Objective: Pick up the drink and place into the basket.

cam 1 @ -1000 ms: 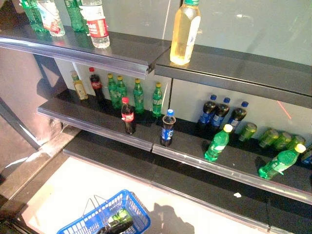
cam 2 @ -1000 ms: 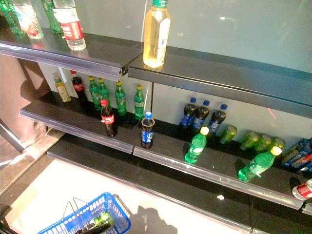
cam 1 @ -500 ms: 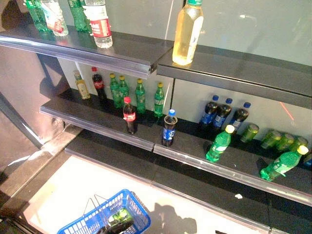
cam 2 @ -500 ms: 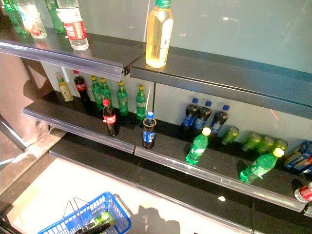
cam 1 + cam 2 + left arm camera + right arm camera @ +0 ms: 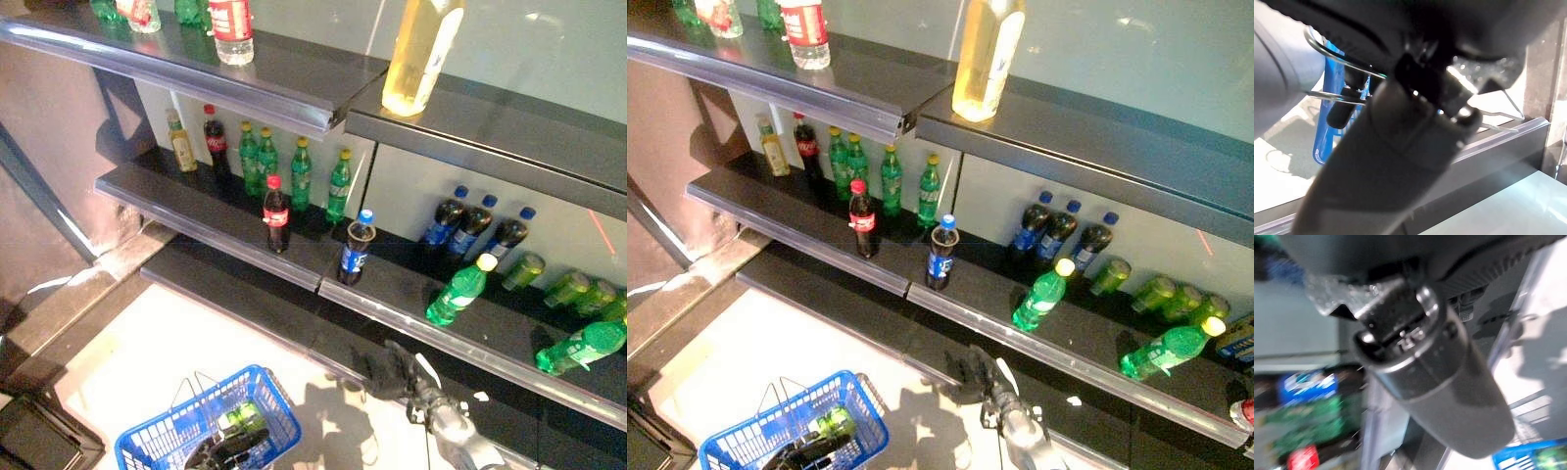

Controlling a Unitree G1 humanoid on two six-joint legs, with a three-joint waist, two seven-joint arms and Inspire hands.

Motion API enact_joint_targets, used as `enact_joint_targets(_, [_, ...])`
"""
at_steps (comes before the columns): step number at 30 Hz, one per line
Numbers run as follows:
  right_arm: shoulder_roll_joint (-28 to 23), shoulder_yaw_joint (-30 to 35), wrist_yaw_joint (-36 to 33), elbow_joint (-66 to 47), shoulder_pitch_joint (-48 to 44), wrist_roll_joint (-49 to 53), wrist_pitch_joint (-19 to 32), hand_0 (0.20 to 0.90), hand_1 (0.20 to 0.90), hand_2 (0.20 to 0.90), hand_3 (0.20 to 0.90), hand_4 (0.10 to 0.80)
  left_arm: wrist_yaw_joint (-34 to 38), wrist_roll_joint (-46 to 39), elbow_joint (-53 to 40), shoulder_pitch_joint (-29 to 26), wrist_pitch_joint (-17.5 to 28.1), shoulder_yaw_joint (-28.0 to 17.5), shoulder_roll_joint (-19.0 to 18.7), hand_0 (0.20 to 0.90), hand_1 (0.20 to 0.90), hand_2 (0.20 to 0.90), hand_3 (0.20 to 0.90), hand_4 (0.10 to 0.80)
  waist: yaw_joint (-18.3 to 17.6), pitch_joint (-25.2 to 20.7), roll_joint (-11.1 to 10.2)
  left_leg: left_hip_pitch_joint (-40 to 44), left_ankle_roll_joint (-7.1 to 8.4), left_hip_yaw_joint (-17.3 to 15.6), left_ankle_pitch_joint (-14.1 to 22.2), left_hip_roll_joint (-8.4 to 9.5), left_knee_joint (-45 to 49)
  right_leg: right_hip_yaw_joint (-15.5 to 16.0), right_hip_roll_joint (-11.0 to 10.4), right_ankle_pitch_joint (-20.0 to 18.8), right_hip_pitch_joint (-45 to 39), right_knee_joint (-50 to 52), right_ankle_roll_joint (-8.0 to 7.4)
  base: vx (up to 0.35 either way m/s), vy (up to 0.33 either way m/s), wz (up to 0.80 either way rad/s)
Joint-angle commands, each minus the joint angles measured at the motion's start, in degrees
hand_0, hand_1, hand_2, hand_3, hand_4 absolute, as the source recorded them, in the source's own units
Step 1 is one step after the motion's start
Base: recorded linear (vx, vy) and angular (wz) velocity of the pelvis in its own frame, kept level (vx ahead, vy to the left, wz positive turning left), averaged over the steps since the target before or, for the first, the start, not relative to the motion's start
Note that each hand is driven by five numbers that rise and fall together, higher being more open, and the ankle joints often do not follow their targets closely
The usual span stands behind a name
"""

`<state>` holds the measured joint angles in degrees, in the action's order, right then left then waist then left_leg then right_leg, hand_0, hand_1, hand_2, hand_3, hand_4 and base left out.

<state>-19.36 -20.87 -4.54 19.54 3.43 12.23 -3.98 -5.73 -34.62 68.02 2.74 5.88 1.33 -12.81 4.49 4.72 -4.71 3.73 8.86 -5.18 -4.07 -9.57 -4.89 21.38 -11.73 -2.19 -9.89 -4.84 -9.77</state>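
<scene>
Right hand (image 5: 970, 370): newly in view, fingers loosely spread, empty, below the middle shelf (image 5: 1038, 338). Left hand (image 5: 227, 452): curled on the basket (image 5: 157, 441) handle. Reach beginning.

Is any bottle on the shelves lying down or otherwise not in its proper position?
No. On the middle shelf, two green bottles with yellow caps and the cola bottle and blue-capped bottle near them stand upright. Nothing looks spilled.
</scene>
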Motion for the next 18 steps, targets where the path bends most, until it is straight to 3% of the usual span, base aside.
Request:
enact_joint_targets(1, [-4.1,1.0,2.4,-10.1,-3.3,-1.3,4.6,0.900,0.900,0.900,0.900,0.800,-2.7,2.2,0.3,0.4,2.9,2.2,0.0,0.300,0.300,0.300,0.200,0.100,1.0,-0.5,1.5,0.7,-1.05,-1.6,1.2,-1.92,-0.1,-3.3,-3.0,-1.2,2.6,3.0,-0.41,0.000,0.000,0.00])
enact_joint_targets(9, [-7.2,6.2,2.2,-24.4,-5.6,2.4,8.7,0.900,0.900,0.900,0.900,0.800,-2.9,1.7,0.2,2.6,4.2,1.9,1.4,0.300,0.300,0.300,0.200,0.100,0.7,-0.6,2.0,0.8,-0.88,-2.2,1.2,-2.35,-0.1,-3.6,-3.3,-1.3,3.3,2.9,-0.56,0.030,0.029,-0.01])
enact_joint_targets(18, [-7.1,9.3,-7.0,-31.0,-8.2,5.8,13.3,0.900,0.900,0.900,0.900,0.800,-2.3,1.0,-0.4,4.2,5.1,2.9,2.7,0.300,0.300,0.300,0.200,0.100,1.1,0.4,3.0,0.8,-1.10,-2.6,1.2,-2.38,0.6,-3.5,-4.0,-1.1,4.6,3.7,-0.38,0.037,0.039,-0.05])
